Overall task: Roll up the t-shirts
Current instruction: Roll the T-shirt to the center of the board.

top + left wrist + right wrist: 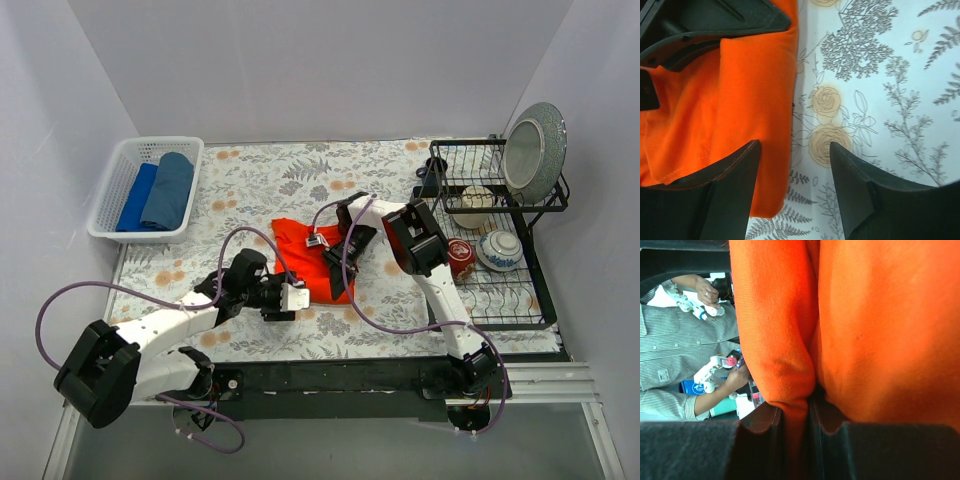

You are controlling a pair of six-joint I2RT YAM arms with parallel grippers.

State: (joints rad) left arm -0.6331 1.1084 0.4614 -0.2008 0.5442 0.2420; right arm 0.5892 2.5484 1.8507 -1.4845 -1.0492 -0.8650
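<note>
Where pinched, held tight: right claw (796,412) narrowed onto an upright ridge of the orange-red t-shirt (880,315), cloth filling the slit between both black fingers; more of the same fabric bulging past the tips and off to their right side. Left claw (795,145) spread wide and gripping nothing; one finger over the shirt's folded edge, its partner over bare floral tablecloth (880,75), edge of the cloth running up between them. Ahead of that open claw and to its left, a black moulded shape lying against the orange fabric; probably the right claw's fingers, though too cropped to be sure.

Seen from above, both claws meeting over the shirt near mid-table; right claw reaching in from the shirt's right side, left claw from the near-left. Well beyond the left claw, off to its far left, a white slatted basket (112,185); inside, a royal blue t-shirt (135,197) and a teal-blue t-shirt (170,188) as long bundles side by side, touching. Out past the right claw's outer side, behind its arm, a black wire dish rack (500,322); a grey plate (535,150) standing on edge at the rack's far end, pale bowls (498,250) nearer, a dark-red bowl (461,258) just beside the arm.
</note>
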